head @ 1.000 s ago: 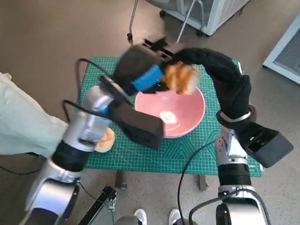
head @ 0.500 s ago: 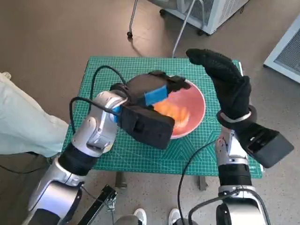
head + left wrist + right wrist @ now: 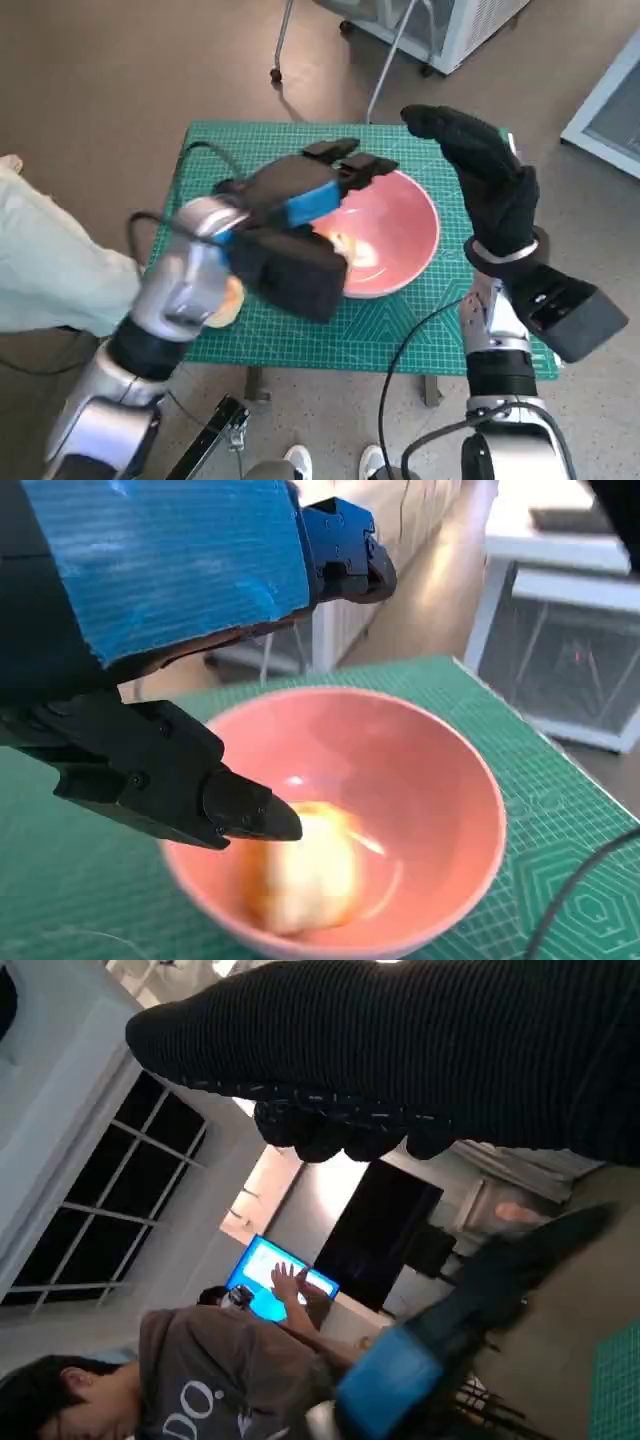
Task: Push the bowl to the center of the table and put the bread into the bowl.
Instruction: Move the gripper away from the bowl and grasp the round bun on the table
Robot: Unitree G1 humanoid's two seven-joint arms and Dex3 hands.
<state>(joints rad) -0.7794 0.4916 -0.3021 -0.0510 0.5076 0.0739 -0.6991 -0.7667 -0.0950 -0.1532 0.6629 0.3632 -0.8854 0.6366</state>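
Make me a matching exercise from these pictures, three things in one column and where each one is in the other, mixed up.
Things:
1. golden bread roll
2. blue-taped black left hand
3. black knitted-glove right hand

Places:
A. raised beside the bowl's right rim, holding nothing
B. over the bowl's left side, fingers apart
C. lying inside the round pink bowl

Pairs: 1-C, 2-B, 3-A

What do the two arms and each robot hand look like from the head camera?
Left robot hand: black, blue tape across its back, black camera box behind, black cable looping over a silver forearm. Right robot hand: black knitted glove, pale ring at the wrist, black box below.
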